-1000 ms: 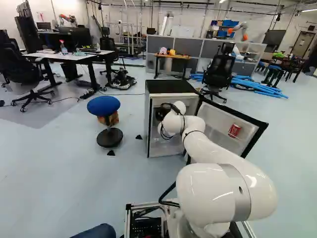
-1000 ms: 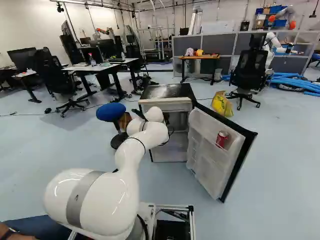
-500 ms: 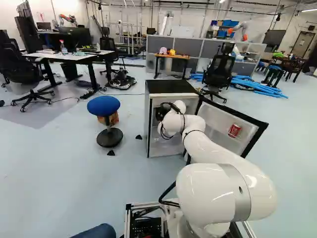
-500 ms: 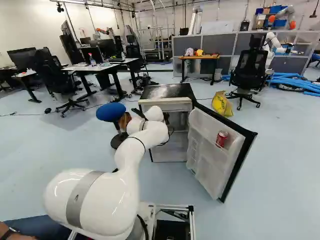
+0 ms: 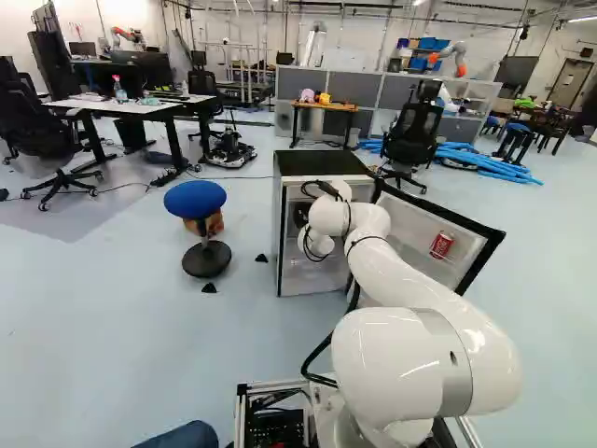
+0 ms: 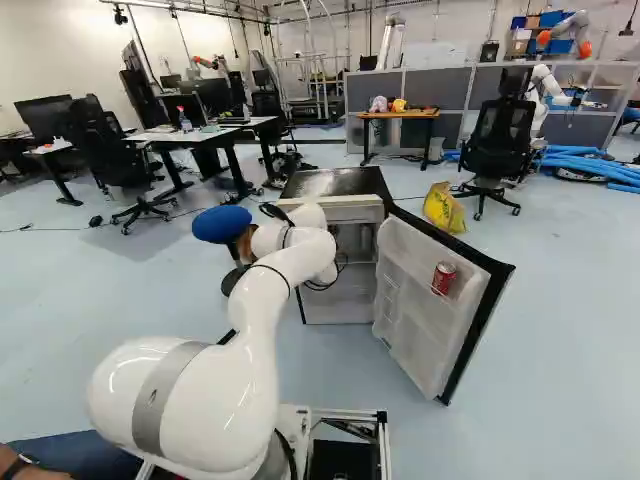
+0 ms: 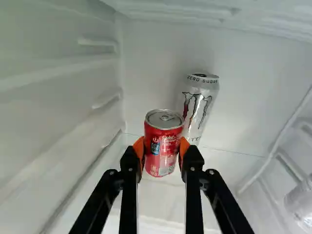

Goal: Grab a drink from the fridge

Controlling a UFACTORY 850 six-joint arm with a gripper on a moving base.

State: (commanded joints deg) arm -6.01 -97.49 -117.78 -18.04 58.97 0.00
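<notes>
In the left base view, a dark part of my gripper (image 5: 299,215) shows beside the white wrist at the opening of the fridge (image 5: 324,166); the arm hides its fingertips. The wrist view shows the gripper (image 7: 162,150) inside, its orange pads pressed on two sides of an upright red drink can (image 7: 164,141). The gripper is shut on that can. Whether the can's base touches the shelf, I cannot tell. Just behind it, partly covered by it, stands a taller silver can (image 7: 199,105).
The fridge door (image 6: 430,300) stands open to the right of the arm, with another red can (image 6: 444,278) in its rack. A clear container (image 7: 300,204) is near the inner side. A blue stool (image 5: 196,201) stands left of the fridge. Another robot (image 6: 565,35) is far back.
The wrist end of my arm has shifted and turned at the fridge opening, its nearer joint coming slightly back toward the base. Base, fridge and door have stayed in place.
</notes>
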